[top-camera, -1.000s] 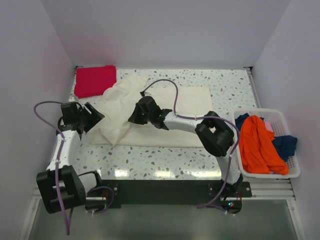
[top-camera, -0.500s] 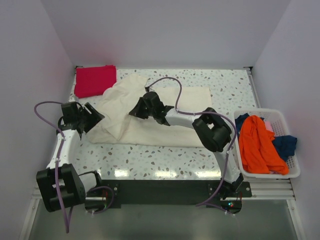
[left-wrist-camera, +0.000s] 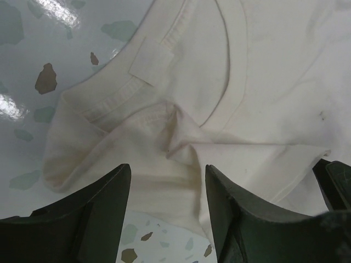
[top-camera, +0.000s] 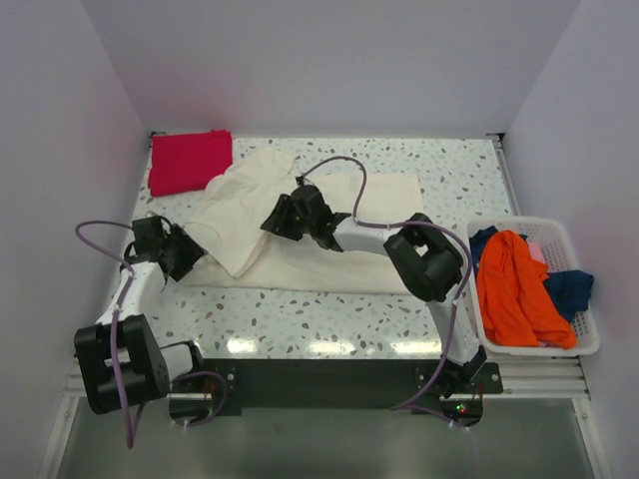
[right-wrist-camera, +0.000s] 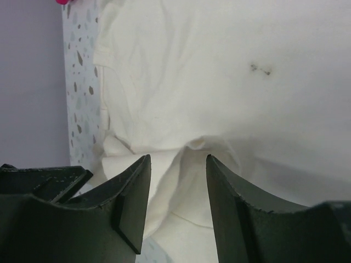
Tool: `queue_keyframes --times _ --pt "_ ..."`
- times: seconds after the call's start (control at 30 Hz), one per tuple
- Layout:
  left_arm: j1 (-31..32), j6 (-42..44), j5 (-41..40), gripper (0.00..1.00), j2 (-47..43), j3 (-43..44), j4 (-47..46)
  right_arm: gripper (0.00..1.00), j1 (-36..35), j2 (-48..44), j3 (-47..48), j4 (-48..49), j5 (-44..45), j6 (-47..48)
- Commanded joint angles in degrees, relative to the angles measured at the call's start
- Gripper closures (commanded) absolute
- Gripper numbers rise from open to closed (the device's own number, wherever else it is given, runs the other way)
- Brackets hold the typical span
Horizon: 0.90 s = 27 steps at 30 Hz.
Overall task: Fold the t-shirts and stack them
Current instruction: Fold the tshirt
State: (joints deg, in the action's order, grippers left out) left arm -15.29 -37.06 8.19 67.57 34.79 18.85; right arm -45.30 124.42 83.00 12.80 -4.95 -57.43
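Just let go on the right: jaws shut a second ago, now standing apart with nothing clamped. Leaves a soft ridge of the cream t-shirt (right-wrist-camera: pixel 219 82) lying loose just below and ahead of the right jaws. Looks like the folded-over flap dropped flatter and settled to the left of those jaws, on top of the rest of the shirt.

On the left: jaws apart too, a touch narrower than a moment ago, nothing gripped. Pulled back toward the near side since the last look. Now hovering over the collar (left-wrist-camera: pixel 237 71), neck label (left-wrist-camera: pixel 151 60) just beyond the tips, bare table (left-wrist-camera: pixel 33 33) further beyond and to one side.

Means one fold-over laid down, not finished. Still lumpy at the collar and under the right jaws, so probably needs smoothing or a second fold next; judgement only.

Red t-shirt (top-camera: pixel 190 160) already folded flat, well beyond the left jaws at the far corner, apparently touching the cream one's edge. Orange t-shirt (top-camera: pixel 514 289) and blue t-shirt (top-camera: pixel 571 289) heaped in the basket (top-camera: pixel 544 351), well to the right of the right jaws. Roughly: one done, one in hand, at least two waiting.
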Motion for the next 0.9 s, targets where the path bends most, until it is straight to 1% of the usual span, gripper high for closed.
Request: queue_keyframes --times 0.0,0.27,0.47,0.5,0.63,0.87 --pt "0.08 -1.17 0.77 0.39 1.77 -0.42 -3.2 0.51 0.39 -5.85 0.4 -4.25 3.1 6.69" --pt "0.17 -2.49 2.36 0.45 6.43 1.6 -4.87 0.51 -3.39 -8.4 1.11 -12.35 4.24 14.44" --pt "0.96 -3.81 4.47 0.49 10.38 3.62 -7.25 0.5 -7.17 -6.74 4.53 -17.1 4.34 18.05" --pt "1.22 -3.81 4.64 0.49 10.91 4.23 -7.34 0.48 -8.04 -6.13 5.15 -18.15 4.25 18.49" --pt "1.75 -4.6 5.26 0.5 12.84 5.64 -8.39 0.43 -9.89 -5.42 7.08 -19.48 4.77 20.25" --pt "2.02 -5.22 6.14 0.51 16.19 8.28 -9.53 0.43 -11.13 -3.05 9.1 -20.27 4.33 20.95"
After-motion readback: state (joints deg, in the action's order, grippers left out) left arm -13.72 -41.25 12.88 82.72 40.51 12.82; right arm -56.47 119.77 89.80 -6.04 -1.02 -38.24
